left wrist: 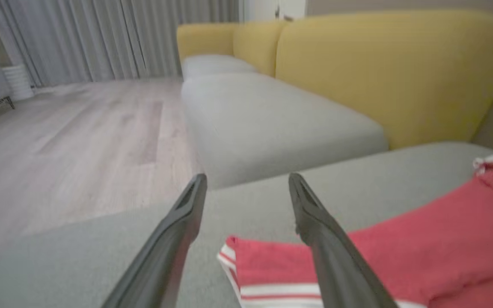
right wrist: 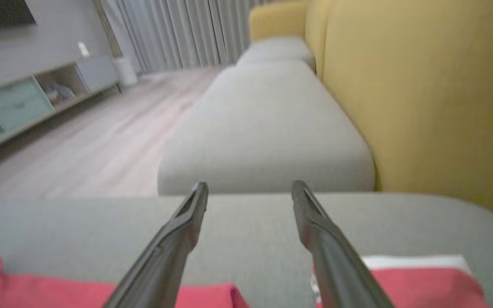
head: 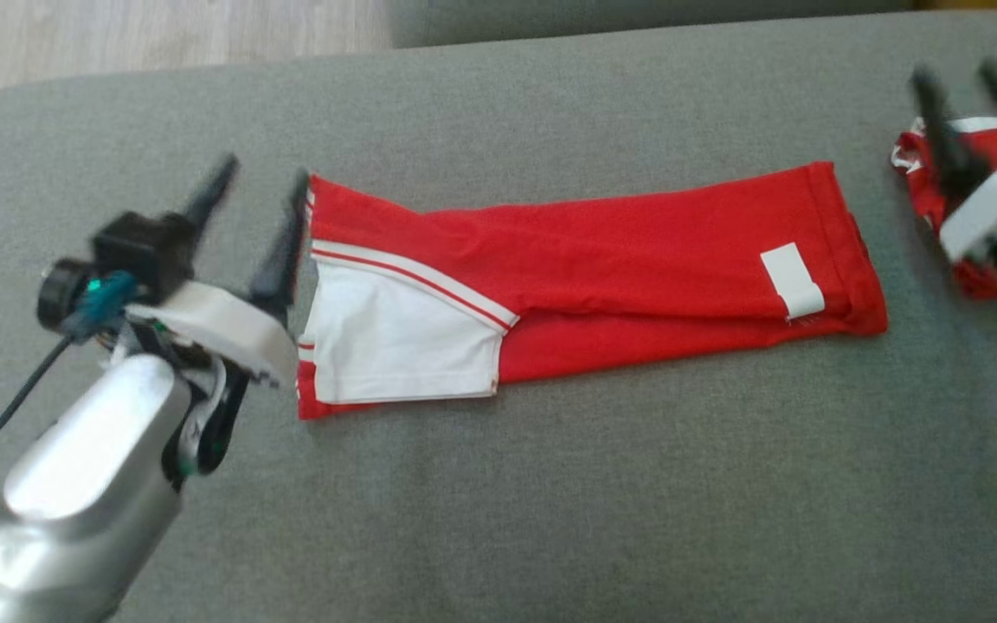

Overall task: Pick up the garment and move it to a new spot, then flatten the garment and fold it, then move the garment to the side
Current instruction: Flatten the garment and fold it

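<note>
Crosswise, garment (head: 602, 260) flat between left gripper (head: 263, 171), right gripper (head: 957, 74).

Long, flat, folded red-and-white garment (head: 620, 260)

- The folded red garment (head: 620, 260) lies across the middle of the grey cushion (head: 498, 519). Bare cushion spreads wide on the near side, with a narrower strip on the far side.
- The left gripper (head: 265, 169), fingers apart, stands just beside the garment's left end.
- A second red garment (head: 918, 195) and the right gripper (head: 955, 69) crowd the right edge, with a bare gap before the folded garment.
- A yellow backrest (right wrist: 422, 85) walls the right of the right wrist view.
</note>
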